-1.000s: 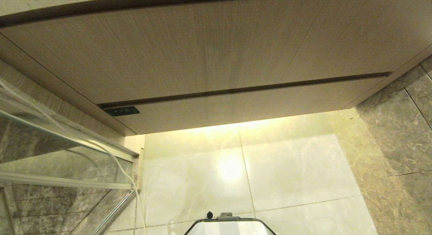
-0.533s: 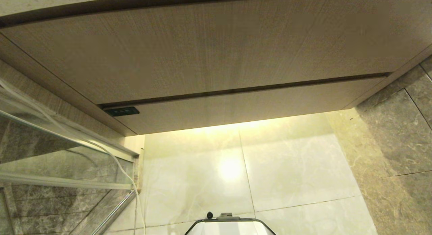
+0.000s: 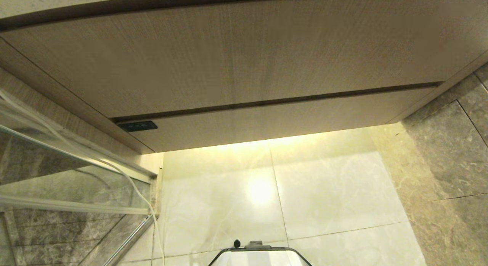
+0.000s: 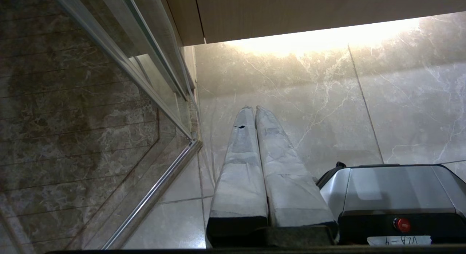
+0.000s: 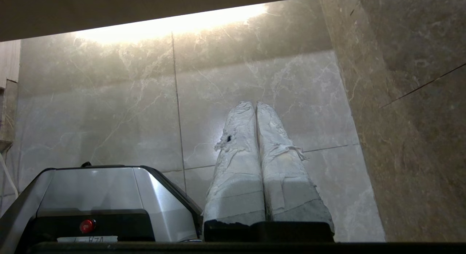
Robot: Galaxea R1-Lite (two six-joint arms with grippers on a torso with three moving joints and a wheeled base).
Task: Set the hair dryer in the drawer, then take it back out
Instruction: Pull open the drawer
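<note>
Both arms sit out of the head view, the robot base (image 3: 259,254) is clipped by its bottom edge, the drawer (image 3: 282,123) is closed so its inside stays hidden, and the label plate (image 3: 137,126) is too small to read.

A pale marble-tiled floor (image 3: 324,205) runs under the cabinet, lit warm by a glow along the cabinet's base. The robot's grey base (image 3: 259,256) sits on it at the near edge.

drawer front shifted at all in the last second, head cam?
No. The drawer is shut, its label plate at the same spot beside the cabinet's side panel.
</note>
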